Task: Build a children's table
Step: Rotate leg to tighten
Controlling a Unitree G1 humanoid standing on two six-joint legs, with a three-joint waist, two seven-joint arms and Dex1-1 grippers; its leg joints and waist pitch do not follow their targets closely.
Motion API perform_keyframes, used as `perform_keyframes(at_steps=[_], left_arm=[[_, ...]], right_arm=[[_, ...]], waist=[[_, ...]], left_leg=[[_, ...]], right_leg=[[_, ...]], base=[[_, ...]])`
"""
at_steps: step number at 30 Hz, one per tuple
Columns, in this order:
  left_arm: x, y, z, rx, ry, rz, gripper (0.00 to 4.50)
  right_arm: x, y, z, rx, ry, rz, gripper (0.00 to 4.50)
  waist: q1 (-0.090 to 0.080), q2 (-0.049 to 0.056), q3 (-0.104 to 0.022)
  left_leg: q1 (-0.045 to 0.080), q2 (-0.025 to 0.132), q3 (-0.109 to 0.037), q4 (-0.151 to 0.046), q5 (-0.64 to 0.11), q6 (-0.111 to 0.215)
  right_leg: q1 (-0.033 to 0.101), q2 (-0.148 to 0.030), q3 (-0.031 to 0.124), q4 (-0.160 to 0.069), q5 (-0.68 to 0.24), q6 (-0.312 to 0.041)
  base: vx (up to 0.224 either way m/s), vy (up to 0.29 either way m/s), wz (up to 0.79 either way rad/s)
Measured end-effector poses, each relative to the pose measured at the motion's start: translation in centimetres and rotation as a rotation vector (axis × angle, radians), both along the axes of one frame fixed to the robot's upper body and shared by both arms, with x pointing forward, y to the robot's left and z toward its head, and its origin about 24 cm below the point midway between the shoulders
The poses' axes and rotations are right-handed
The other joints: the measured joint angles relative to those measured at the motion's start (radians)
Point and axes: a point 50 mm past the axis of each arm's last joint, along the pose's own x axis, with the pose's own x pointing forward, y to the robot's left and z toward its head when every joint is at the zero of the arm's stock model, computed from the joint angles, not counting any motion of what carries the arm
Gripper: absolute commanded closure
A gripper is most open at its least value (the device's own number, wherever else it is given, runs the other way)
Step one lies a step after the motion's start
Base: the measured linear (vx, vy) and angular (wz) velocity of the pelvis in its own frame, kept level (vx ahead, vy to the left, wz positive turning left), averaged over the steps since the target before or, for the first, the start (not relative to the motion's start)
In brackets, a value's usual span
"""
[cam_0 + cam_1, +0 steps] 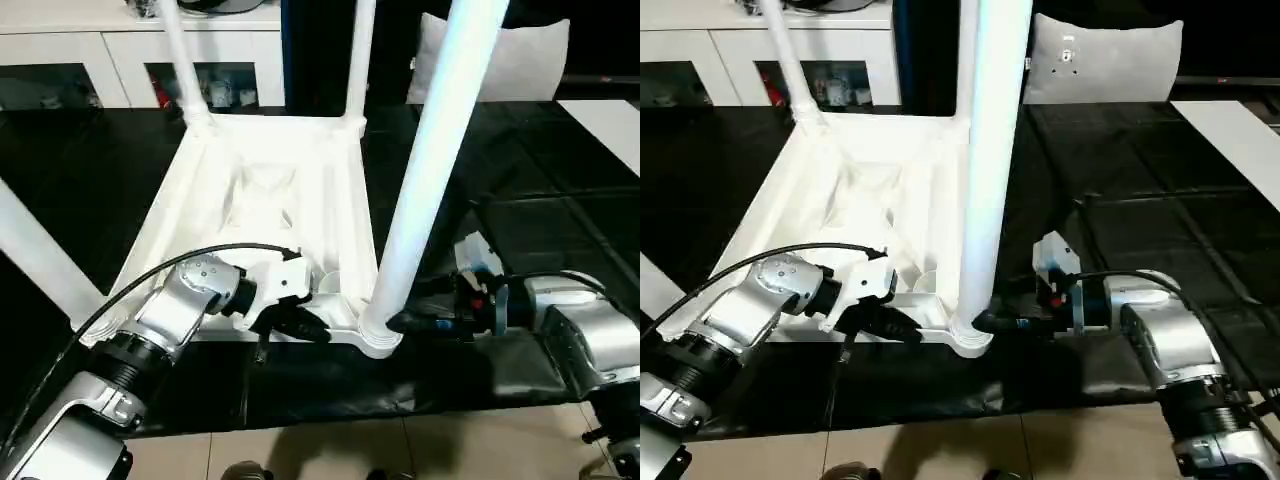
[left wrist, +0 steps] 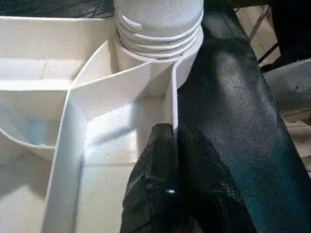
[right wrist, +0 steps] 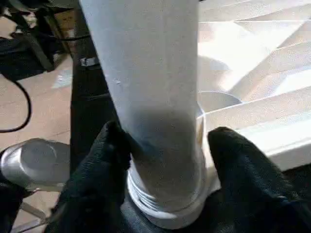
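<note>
two black right fingers (image 3: 104, 160) straddle the smooth tapered leg (image 1: 430, 180); left fingers (image 2: 163, 184) pinch the ribbed tabletop's rim (image 2: 173, 104).

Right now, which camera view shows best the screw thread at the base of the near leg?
The left wrist view: the thread sits exposed above the corner socket. The right wrist view shows it partly behind the right gripper; the eye views show it too small.
</note>
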Motion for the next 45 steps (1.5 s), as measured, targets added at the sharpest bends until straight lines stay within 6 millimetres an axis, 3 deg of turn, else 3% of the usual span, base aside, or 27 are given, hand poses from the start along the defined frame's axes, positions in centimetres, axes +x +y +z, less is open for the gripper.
perform_keyframes(at_steps=[3, 11, 15, 18, 19, 22, 24, 26, 27, 28, 30, 34, 38, 42, 43, 45], left_arm=[[0.0, 0.0, 0.0, 0.000, 0.000, -0.001, 4.50], [-0.1, 0.0, 0.0, -0.004, 0.029, 0.004, 4.50], [0.5, 0.0, -0.2, -0.011, 0.062, 0.132, 4.50], [1.3, -0.2, -0.3, -0.011, 0.058, 0.273, 4.50], [1.7, -0.7, -0.4, -0.014, 0.050, 0.339, 4.50], [2.4, -1.8, -0.3, -0.032, 0.047, 0.452, 4.50], [2.7, -2.6, -0.5, -0.048, 0.045, 0.515, 4.50], [2.8, -3.3, -0.6, -0.062, 0.034, 0.560, 4.50], [2.9, -3.7, -0.6, -0.064, 0.026, 0.571, 4.50], [2.9, -4.0, -0.6, -0.066, 0.017, 0.579, 4.50], [2.9, -4.2, -0.6, -0.069, 0.008, 0.577, 4.50], [2.5, -4.4, -0.4, -0.065, -0.043, 0.503, 4.50], [2.2, -3.7, -0.1, -0.067, -0.059, 0.426, 4.50], [1.7, -2.9, -0.1, -0.067, -0.057, 0.344, 4.50], [1.6, -2.8, 0.0, -0.064, -0.059, 0.319, 4.50], [1.5, -2.5, 0.0, -0.061, -0.066, 0.284, 4.50]], right_arm=[[0.2, 0.2, -0.2, 0.011, 0.016, 0.014, 2.41], [-0.1, 0.2, -0.6, 0.055, 0.066, 0.012, 2.60], [0.0, 0.8, -1.5, 0.115, 0.050, -0.146, 2.60], [1.3, 1.5, -2.2, 0.142, 0.041, -0.307, 2.60], [2.0, 1.8, -2.2, 0.145, 0.033, -0.402, 2.60], [3.1, 2.5, -2.1, 0.141, 0.035, -0.572, 2.60], [3.6, 3.1, -1.8, 0.133, 0.042, -0.667, 2.60], [4.0, 3.7, -1.7, 0.119, 0.035, -0.727, 2.60], [4.0, 3.7, -1.6, 0.115, 0.028, -0.741, 2.26], [4.1, 3.7, -1.6, 0.109, 0.014, -0.748, 1.91], [4.1, 3.7, -1.5, 0.111, 0.005, -0.745, 1.91], [3.3, 2.5, -1.1, 0.102, -0.023, -0.712, 1.46], [2.7, 1.5, -0.7, 0.093, -0.052, -0.627, 1.12], [2.4, 0.3, -0.1, 0.058, -0.087, -0.544, 0.91], [2.3, 0.1, 0.0, 0.045, -0.093, -0.518, 0.68], [2.1, -0.2, 0.1, 0.014, -0.104, -0.469, 0.68]], waist=[[0.000, 0.000, 0.000], [0.002, 0.000, 0.000], [-0.005, -0.001, -0.001], [-0.034, -0.001, 0.000], [-0.053, -0.002, 0.000], [-0.087, 0.001, 0.002], [-0.102, 0.004, 0.002], [-0.113, 0.005, 0.003], [-0.115, 0.006, 0.003], [-0.115, 0.007, 0.004], [-0.114, 0.009, 0.005], [-0.102, 0.010, 0.006], [-0.079, 0.008, 0.006], [-0.048, 0.009, 0.006], [-0.041, 0.009, 0.006], [-0.034, 0.009, 0.006]], left_leg=[[0.000, 0.000, 0.000, 0.000, 0.000, 0.000], [0.000, 0.000, 0.000, 0.000, 0.000, 0.000], [0.003, 0.000, 0.002, 0.001, 0.000, 0.000], [0.009, 0.000, 0.001, 0.001, 0.000, 0.000], [0.009, 0.000, 0.000, 0.003, 0.000, 0.000], [0.005, 0.000, -0.011, 0.001, 0.000, 0.000], [0.006, 0.002, -0.022, 0.001, 0.000, 0.000], [0.004, 0.005, -0.026, 0.002, 0.000, 0.000], [0.004, 0.004, -0.026, 0.002, 0.000, 0.000], [0.005, 0.004, -0.025, 0.002, 0.000, 0.000], [0.005, 0.004, -0.025, 0.001, 0.000, 0.000], [0.005, 0.001, -0.024, -0.004, 0.000, 0.000], [0.002, -0.004, -0.019, -0.005, -0.002, 0.001], [0.004, -0.001, -0.016, -0.013, -0.002, -0.001], [0.005, 0.001, -0.016, -0.016, -0.001, 0.001], [0.004, 0.001, -0.015, -0.017, 0.000, 0.003]], right_leg=[[0.000, 0.000, 0.000, 0.001, -0.001, 0.002], [-0.001, 0.000, 0.000, 0.002, -0.002, 0.001], [0.002, 0.000, 0.002, 0.003, -0.004, 0.003], [0.009, 0.000, 0.001, 0.001, -0.005, 0.005], [0.009, 0.000, -0.002, -0.002, -0.005, 0.005], [0.012, 0.000, -0.019, -0.025, -0.005, 0.005], [0.019, 0.000, -0.039, -0.044, -0.005, 0.005], [0.022, -0.001, -0.048, -0.055, -0.005, 0.005], [0.024, -0.001, -0.048, -0.057, -0.005, 0.005], [0.025, -0.001, -0.048, -0.059, -0.005, 0.005], [0.026, -0.001, -0.048, -0.060, -0.005, 0.005], [0.024, -0.001, -0.041, -0.056, -0.005, 0.005], [0.010, -0.001, -0.026, -0.034, 0.005, -0.003], [0.008, 0.001, -0.028, -0.024, 0.006, -0.003], [0.008, 0.001, -0.029, -0.023, 0.003, -0.005], [0.006, 0.001, -0.029, -0.016, -0.001, -0.006]], base=[[0.000, 0.000, 0.00], [0.000, 0.000, 0.00], [0.000, 0.000, 0.00], [-0.037, 0.003, -0.04], [-0.060, 0.007, -0.06], [0.000, 0.000, 0.00], [0.000, 0.000, 0.00], [0.000, 0.000, 0.00], [0.000, 0.000, 0.00], [0.000, 0.000, 0.00], [0.000, 0.000, 0.00], [0.000, 0.000, 0.00], [0.000, 0.000, 0.00], [0.021, -0.040, 0.05], [0.000, 0.000, 0.00], [0.000, 0.000, 0.00]])
